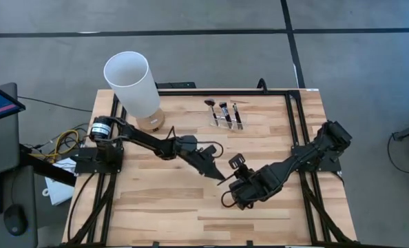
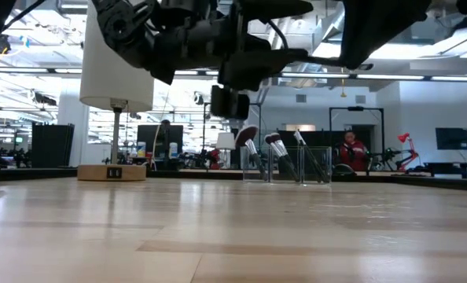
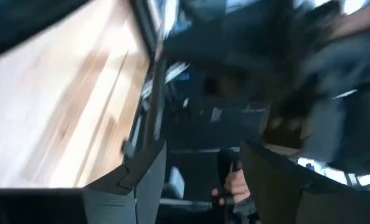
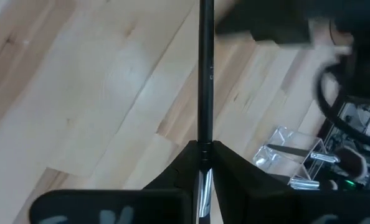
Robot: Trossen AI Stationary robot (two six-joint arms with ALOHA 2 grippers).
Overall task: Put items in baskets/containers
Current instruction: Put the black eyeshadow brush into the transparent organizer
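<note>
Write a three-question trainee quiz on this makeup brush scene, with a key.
1. True or false: the right gripper is shut on a makeup brush.
2. How many brushes stand in the clear acrylic holder? A) one B) three C) six
3. Fill in: the left gripper is ____, holding nothing, above the table's middle.

Key: 1 true; 2 B; 3 open.

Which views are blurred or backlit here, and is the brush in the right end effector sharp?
Left wrist view: heavy motion smear, only the left end effector fingers read clearly. Low view: arms silhouetted against bright room lights; clear holder in focus. Right wrist view: brush handle sharp in the right end effector, far corner soft. High view: even light, sharp.
</note>
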